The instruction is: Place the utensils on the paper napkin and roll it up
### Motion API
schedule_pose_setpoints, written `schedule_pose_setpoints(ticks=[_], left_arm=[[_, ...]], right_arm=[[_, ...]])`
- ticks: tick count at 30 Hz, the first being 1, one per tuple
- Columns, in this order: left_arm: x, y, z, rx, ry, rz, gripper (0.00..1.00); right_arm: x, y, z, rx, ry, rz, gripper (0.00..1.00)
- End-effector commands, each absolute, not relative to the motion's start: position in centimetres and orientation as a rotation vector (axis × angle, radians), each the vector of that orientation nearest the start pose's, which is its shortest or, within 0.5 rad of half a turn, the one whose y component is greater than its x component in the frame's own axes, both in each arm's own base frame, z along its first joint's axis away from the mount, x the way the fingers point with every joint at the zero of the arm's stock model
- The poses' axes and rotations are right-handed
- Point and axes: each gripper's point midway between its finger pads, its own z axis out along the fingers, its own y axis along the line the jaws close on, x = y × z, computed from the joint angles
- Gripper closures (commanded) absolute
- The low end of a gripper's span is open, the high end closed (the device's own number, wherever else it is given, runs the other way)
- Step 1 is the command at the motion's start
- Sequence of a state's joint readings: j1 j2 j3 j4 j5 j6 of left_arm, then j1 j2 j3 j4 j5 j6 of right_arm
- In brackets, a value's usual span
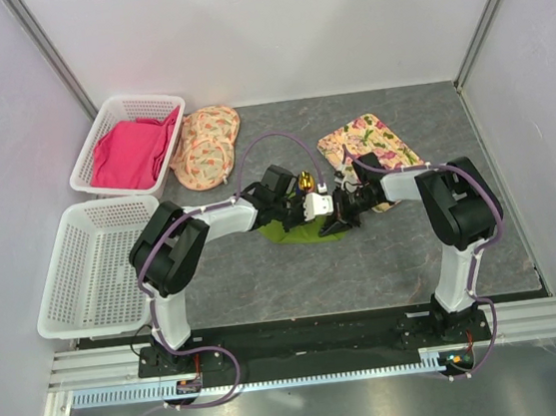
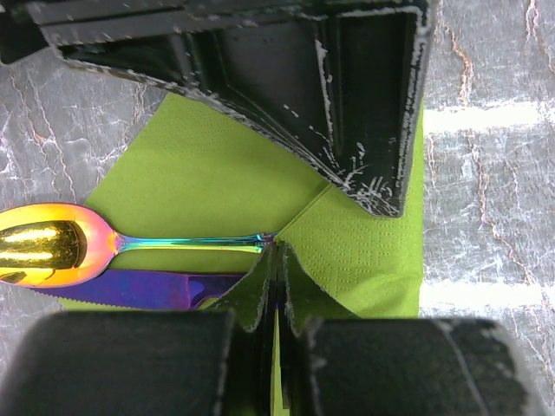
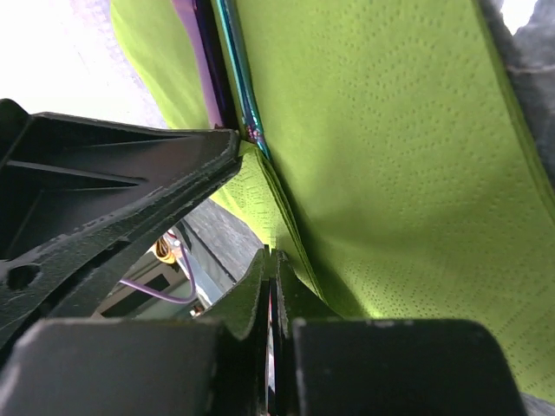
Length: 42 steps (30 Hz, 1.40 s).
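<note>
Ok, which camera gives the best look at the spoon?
The left wrist view. There the spoon shows its gold bowl and its iridescent handle lying across the green paper napkin. The top external view gives only a tiny gold glint of it; the right wrist view only a thin strip of handle.

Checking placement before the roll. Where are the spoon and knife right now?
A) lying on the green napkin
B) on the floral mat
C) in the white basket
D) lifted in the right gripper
A: the left wrist view shows the spoon and knife lying side by side on the napkin, with the left gripper shut on a fold of it.
</note>
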State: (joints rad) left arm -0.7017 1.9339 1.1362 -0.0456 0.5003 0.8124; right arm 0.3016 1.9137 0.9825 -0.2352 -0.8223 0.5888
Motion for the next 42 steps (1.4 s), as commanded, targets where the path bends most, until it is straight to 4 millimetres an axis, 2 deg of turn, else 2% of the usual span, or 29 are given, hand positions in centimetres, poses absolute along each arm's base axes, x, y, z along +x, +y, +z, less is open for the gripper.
schedule_pose_setpoints(ticks=[1, 6, 8, 11, 12, 14, 15, 18, 22, 24, 26, 27, 28, 30, 33, 35, 42], left_arm=[[33.5, -35.4, 3.8, 1.726, 1.514, -0.531, 0.98], [33.5, -35.6, 4.3, 1.717, 1.521, -0.539, 0.98], [33.5, -35.6, 5.5, 1.692, 1.546, -0.55, 0.95], [33.6, -34.9, 8.3, 1.588, 1.623, -0.654, 0.79], [33.9, -34.3, 10.6, 1.53, 1.617, -0.706, 0.67], [32.7, -33.5, 11.9, 1.428, 1.726, -0.832, 0.56], [32.5, -32.9, 13.3, 1.39, 1.741, -0.856, 0.49], [30.1, -31.7, 13.9, 1.319, 1.845, -0.93, 0.44], [28.2, -30.8, 13.0, 1.198, 2.009, -1.026, 0.44], [26.7, -30.7, 13.0, 1.104, 2.09, -1.19, 0.48], [25.9, -31.2, 13.4, 1.054, 2.083, -1.283, 0.51], [24.9, -31.2, 12.7, 0.984, 2.149, -1.347, 0.54], [25.2, -31.5, 12.9, 0.965, 2.124, -1.366, 0.57], [25.0, -31.8, 12.0, 0.892, 2.191, -1.409, 0.63], [25.9, -32.2, 10.4, 0.795, 2.282, -1.422, 0.67], [26.6, -32.5, 10.0, 0.753, 2.299, -1.417, 0.67], [28.4, -32.5, 6.4, 0.561, 2.458, -1.343, 0.72]], right_arm=[[28.4, 24.3, 2.8, 0.123, 2.79, 1.385, 0.99], [28.1, 23.6, 1.3, 0.134, 2.838, 1.306, 1.0], [27.9, 23.2, 0.5, 0.152, 2.865, 1.259, 1.0], [27.8, 22.8, 0.0, 0.162, 2.882, 1.227, 1.0], [27.8, 22.8, -0.1, 0.158, 2.884, 1.219, 1.0], [28.0, 22.7, -0.3, 0.155, 2.886, 1.2, 1.0], [28.1, 22.7, -0.3, 0.157, 2.885, 1.196, 1.0], [28.1, 22.6, -0.4, 0.156, 2.888, 1.186, 1.0], [28.1, 22.5, -0.2, 0.152, 2.88, 1.179, 1.0], [28.2, 22.6, -0.2, 0.151, 2.877, 1.178, 1.0], [28.2, 22.5, -0.1, 0.15, 2.875, 1.175, 1.0], [28.2, 22.5, -0.1, 0.147, 2.874, 1.176, 1.0], [28.2, 22.5, -0.1, 0.146, 2.872, 1.176, 1.0], [28.3, 22.6, 0.0, 0.144, 2.872, 1.176, 1.0], [28.2, 22.6, 0.1, 0.132, 2.869, 1.17, 1.0], [28.2, 22.8, 0.1, 0.123, 2.866, 1.17, 1.0], [28.4, 23.1, 0.1, 0.107, 2.867, 1.173, 1.0]])
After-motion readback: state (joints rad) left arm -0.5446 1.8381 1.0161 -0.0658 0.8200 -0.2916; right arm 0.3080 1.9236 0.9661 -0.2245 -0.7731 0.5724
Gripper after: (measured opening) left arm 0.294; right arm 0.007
